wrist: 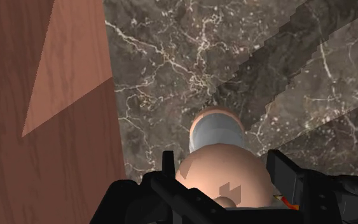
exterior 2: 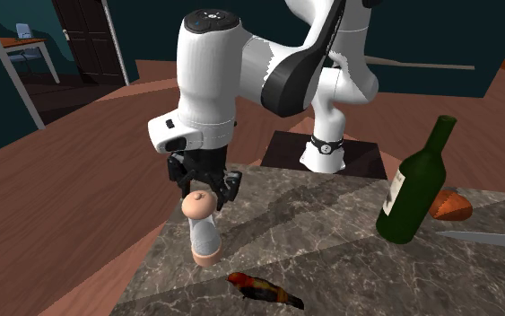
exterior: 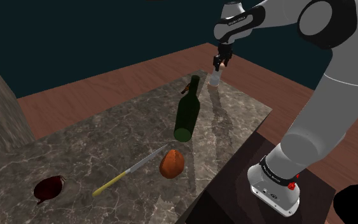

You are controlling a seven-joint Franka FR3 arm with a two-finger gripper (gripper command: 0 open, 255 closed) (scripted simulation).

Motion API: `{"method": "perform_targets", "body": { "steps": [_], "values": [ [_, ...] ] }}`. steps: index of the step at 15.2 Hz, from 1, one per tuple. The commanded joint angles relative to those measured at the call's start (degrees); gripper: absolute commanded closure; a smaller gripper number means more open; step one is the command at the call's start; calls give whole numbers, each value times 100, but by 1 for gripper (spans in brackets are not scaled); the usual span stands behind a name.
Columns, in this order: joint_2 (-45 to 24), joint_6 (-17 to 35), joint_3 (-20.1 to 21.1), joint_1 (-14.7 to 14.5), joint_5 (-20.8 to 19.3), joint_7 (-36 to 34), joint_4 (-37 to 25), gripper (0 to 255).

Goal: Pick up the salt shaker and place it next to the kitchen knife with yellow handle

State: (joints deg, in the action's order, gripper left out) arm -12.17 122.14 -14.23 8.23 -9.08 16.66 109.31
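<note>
The salt shaker (exterior: pixel 214 79) stands upright at the far corner of the dark marble table (exterior: pixel 75 146), with a pale body and a pinkish round top (exterior 2: pixel 202 229). My gripper (exterior: pixel 220 62) hangs right over it, open, its fingers (wrist: pixel 168 167) on either side of the shaker's round top (wrist: pixel 222 175). I cannot see whether they touch it. The kitchen knife (exterior: pixel 130 172), yellow handle and grey blade, lies flat near the table's front in the shoulder view, well away from the shaker. Its blade tip (exterior 2: pixel 483 238) shows at the second exterior view's right edge.
A dark green bottle (exterior: pixel 187 114) stands between the shaker and the knife. A brown rounded lump (exterior: pixel 172 163) lies beside the knife's blade. A dark red object (exterior: pixel 49 188) lies at the table's near left. Wooden floor surrounds the table; the shaker stands close to the table's edge (wrist: pixel 117 127).
</note>
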Motion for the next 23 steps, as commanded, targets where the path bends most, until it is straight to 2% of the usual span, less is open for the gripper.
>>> {"method": "perform_targets", "body": {
  "steps": [1, 5, 23],
  "values": [
    [-2, 0, 2, -1, 1, 0, 2, 255],
    [-1, 0, 1, -1, 1, 1, 2, 255],
    [382, -1277, 2, -36, -4, 164, -909, 255]
  ]
}}
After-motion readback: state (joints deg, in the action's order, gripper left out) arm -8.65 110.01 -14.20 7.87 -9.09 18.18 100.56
